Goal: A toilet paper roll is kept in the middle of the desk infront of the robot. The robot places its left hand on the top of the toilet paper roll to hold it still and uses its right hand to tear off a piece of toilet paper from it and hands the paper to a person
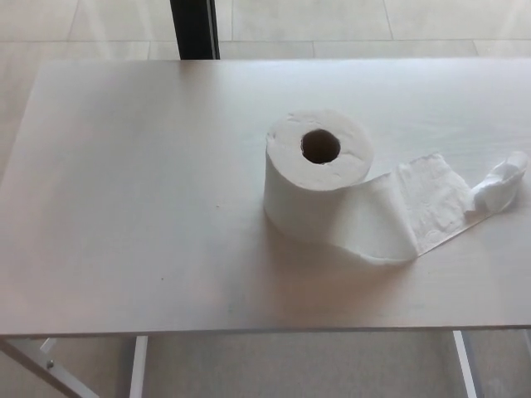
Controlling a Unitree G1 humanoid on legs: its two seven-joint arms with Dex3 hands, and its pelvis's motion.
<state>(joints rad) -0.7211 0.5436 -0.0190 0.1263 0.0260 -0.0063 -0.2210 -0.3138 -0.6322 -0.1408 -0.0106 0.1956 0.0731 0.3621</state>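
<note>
Pale floor tiles (290, 369) show along the bottom of the frame under the desk's front edge, with a white metal leg (137, 365) at the lower left and another at the lower right. Above that edge the light wooden desk (124, 207) fills most of the picture. Neither of the robot's hands appears anywhere in the view, so nothing can be said about their fingers or hold. The toilet paper roll (315, 178) stands upright on its end, slightly right of the centre of the frame, its dark cardboard hole facing up. A loose strip of paper (415, 211) trails from the roll's lower right side across the desk toward the right edge, ending in a crumpled, twisted tip (502, 184). Beyond the desk's far edge lie more pale tiles, and a dark vertical post (193, 29) stands at the upper left.
</note>
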